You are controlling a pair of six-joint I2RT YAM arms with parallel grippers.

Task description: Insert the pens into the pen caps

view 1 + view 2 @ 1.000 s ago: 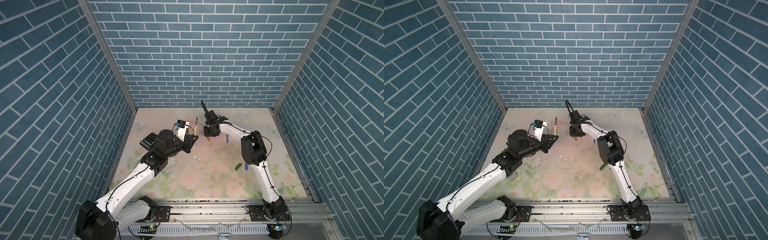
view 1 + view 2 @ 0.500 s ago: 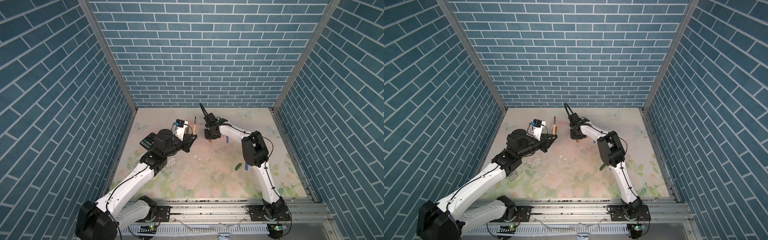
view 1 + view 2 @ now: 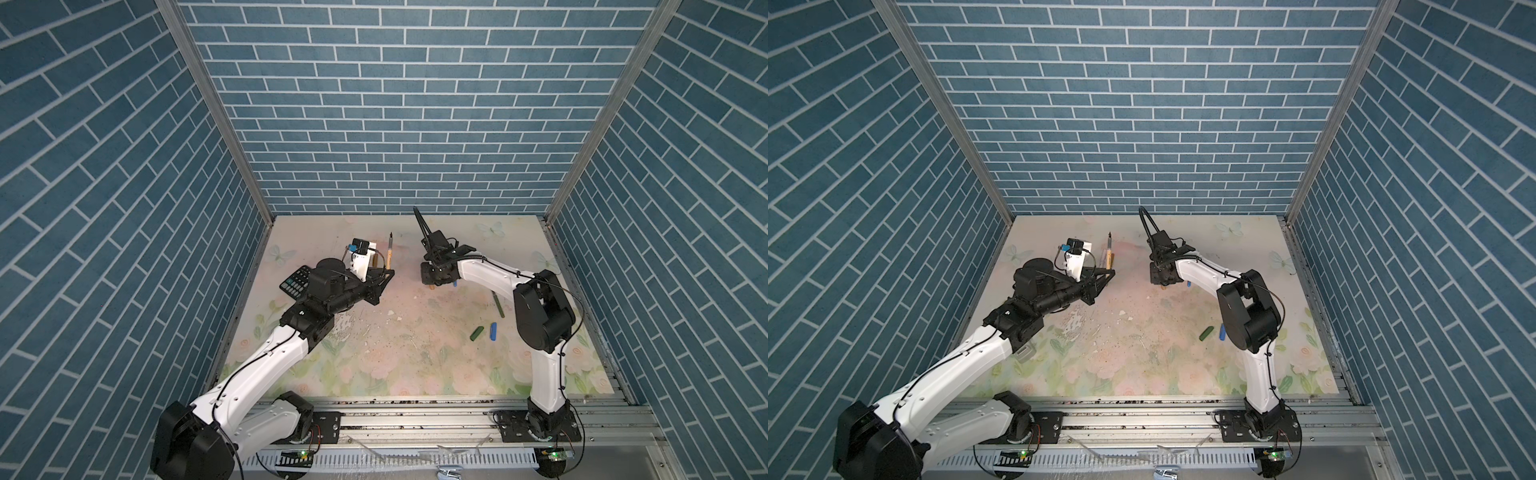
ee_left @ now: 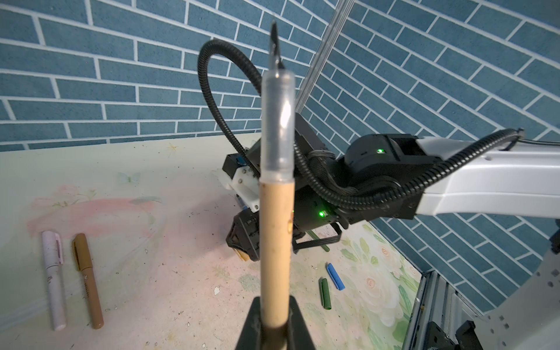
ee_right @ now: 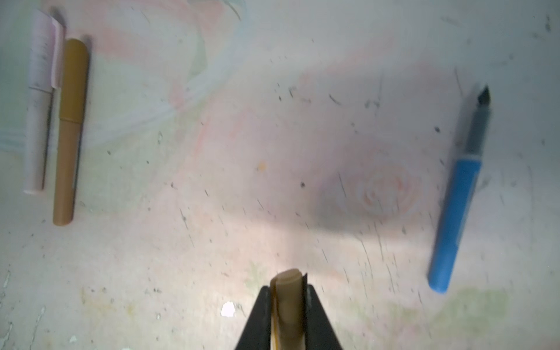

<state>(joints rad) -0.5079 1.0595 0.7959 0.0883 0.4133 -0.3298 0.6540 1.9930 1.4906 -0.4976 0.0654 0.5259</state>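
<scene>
My left gripper (image 3: 384, 276) (image 4: 274, 303) is shut on a gold-brown pen (image 3: 390, 255) (image 4: 275, 242), held upright with its dark tip up. My right gripper (image 3: 432, 283) (image 5: 288, 288) points down at the mat, shut on a gold-brown cap (image 5: 288, 294). A blue pen (image 5: 457, 212) lies uncapped beside it. The dark green pen (image 3: 498, 305) lies under the right arm. A green cap (image 3: 476, 333) (image 4: 325, 293) and a blue cap (image 3: 493, 331) (image 4: 335, 275) lie together at the right. A pink pen (image 4: 53, 281) and a second gold-brown pen (image 4: 88, 278) lie capped side by side.
A black calculator (image 3: 296, 281) lies by the left wall, partly under the left arm. Blue brick walls close the floral mat (image 3: 395, 357) on three sides. A metal rail (image 3: 415, 415) runs along the front edge.
The right gripper's jaws have closed on the gold-brown cap. The left gripper with its pen has shifted only slightly.
</scene>
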